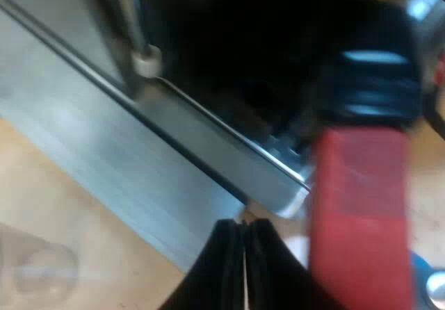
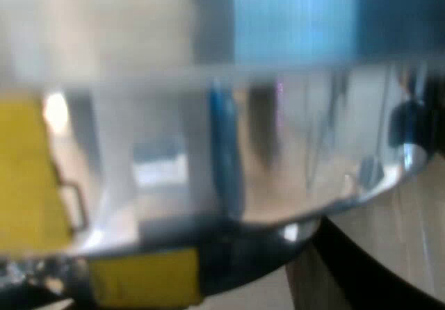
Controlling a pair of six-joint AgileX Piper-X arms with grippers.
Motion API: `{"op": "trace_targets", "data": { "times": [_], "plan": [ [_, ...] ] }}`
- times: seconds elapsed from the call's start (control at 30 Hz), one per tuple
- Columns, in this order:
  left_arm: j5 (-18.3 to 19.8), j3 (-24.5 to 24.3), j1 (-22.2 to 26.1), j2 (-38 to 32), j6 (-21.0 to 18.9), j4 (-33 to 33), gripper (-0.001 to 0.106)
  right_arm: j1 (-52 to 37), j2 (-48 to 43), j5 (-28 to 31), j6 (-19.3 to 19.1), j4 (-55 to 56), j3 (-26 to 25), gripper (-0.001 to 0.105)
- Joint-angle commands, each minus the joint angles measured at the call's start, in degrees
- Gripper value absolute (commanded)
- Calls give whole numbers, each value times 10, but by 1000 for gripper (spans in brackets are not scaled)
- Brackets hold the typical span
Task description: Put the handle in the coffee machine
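The holder's dark ribbed handle [image 1: 375, 87] ends in a red grip [image 1: 358, 206] that sticks out from the espresso machine's [image 1: 229, 53] dark front, above the metal drip tray's edge [image 1: 208, 157]. My left gripper [image 1: 244, 268] is shut with nothing between its black fingers. It sits just below the tray edge, close beside the red end and not touching it. In the right wrist view a curved, shiny metal surface [image 2: 292, 157] lies very close, with yellow patches [image 2: 142, 279] along it. What it belongs to is unclear.
A steam wand with a pale tip [image 1: 146, 61] hangs at the machine's front. A clear measuring glass [image 1: 38, 272] stands on the wooden table [image 1: 62, 206] near the tray. Something blue [image 1: 425, 282] lies beyond the red end. Wooden table [image 2: 410, 213] shows past the shiny metal.
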Motion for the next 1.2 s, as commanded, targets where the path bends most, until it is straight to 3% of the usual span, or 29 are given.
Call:
{"op": "trace_targets", "data": {
  "times": [0.03, 0.2, 0.33, 0.53, 0.7, 0.77, 0.83, 0.97, 1.1, 1.2],
  "plan": [
    [5, -4, 1, -6, 27, 35, 1, 4, -25, -27, -1, -64, -10, 39],
    [8, -4, -18, -10, 33, 51, 1, 4, -25, -27, -3, -64, -10, 39],
    [17, -4, -63, -19, 33, 72, 1, 4, -25, -27, -3, -64, -10, 39],
    [27, 5, -112, -34, -4, 68, 0, 4, -32, -24, -3, -62, -10, 39],
    [27, 39, -146, -56, -22, 54, 0, 13, -52, 20, -2, -24, -6, 39],
    [25, 53, -158, -71, -40, 34, 0, 14, -68, 16, 29, -6, 9, 39],
    [26, 60, -159, -84, -59, 17, 0, 14, -83, 13, 34, 19, 32, 39],
    [37, 66, -159, -96, -98, 3, 0, 18, -132, -11, 76, 64, 106, 39],
    [47, 65, -159, -96, -113, 0, 0, 31, -178, -17, 83, 108, 165, 39],
    [49, 65, -159, -96, -152, -15, 0, 44, -217, -24, 95, 135, 210, 39]
  ]
}}
